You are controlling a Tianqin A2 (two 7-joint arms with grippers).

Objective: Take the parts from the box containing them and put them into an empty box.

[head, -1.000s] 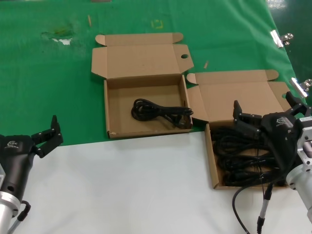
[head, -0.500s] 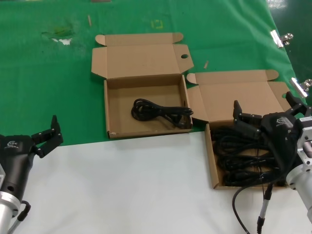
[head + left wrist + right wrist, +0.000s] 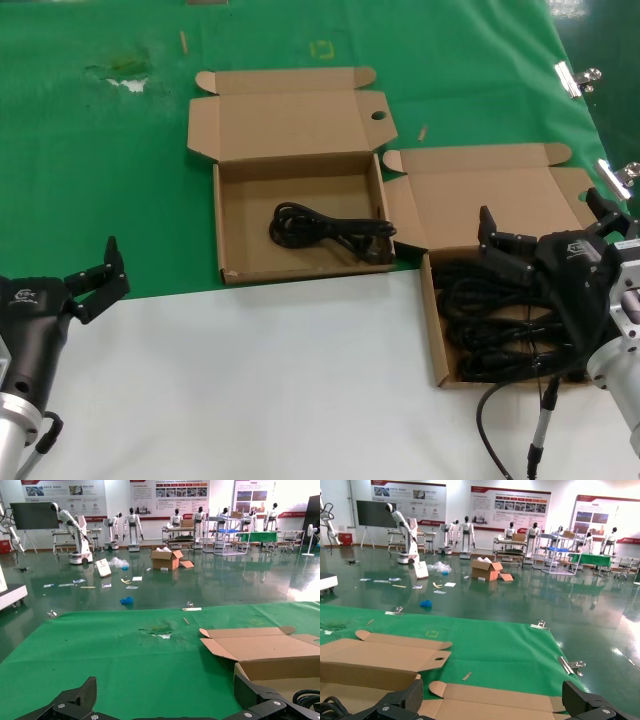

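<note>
The right cardboard box (image 3: pixel 432 325) holds several coiled black power cords (image 3: pixel 488 322). My right gripper (image 3: pixel 540 210) hangs open and empty just above this box's back half; in the right wrist view (image 3: pixel 495 702) the box's open lid (image 3: pixel 485 696) shows between the fingers. The middle box (image 3: pixel 290 120) stands open with one cord bundle (image 3: pixel 330 232) inside at its front right. Its lid with the round hole also shows in the right wrist view (image 3: pixel 380 656). My left gripper (image 3: pixel 93 268) is open and empty at the near left, apart from both boxes; its wrist view (image 3: pixel 167 702) shows the middle box (image 3: pixel 260 650) off to one side.
A green cloth (image 3: pixel 90 160) covers the far half of the table, and bare white tabletop (image 3: pixel 260 380) the near half. Metal clips (image 3: pixel 575 78) hold the cloth at the right edge. My own thin black cable (image 3: pixel 495 400) loops in front of the right box.
</note>
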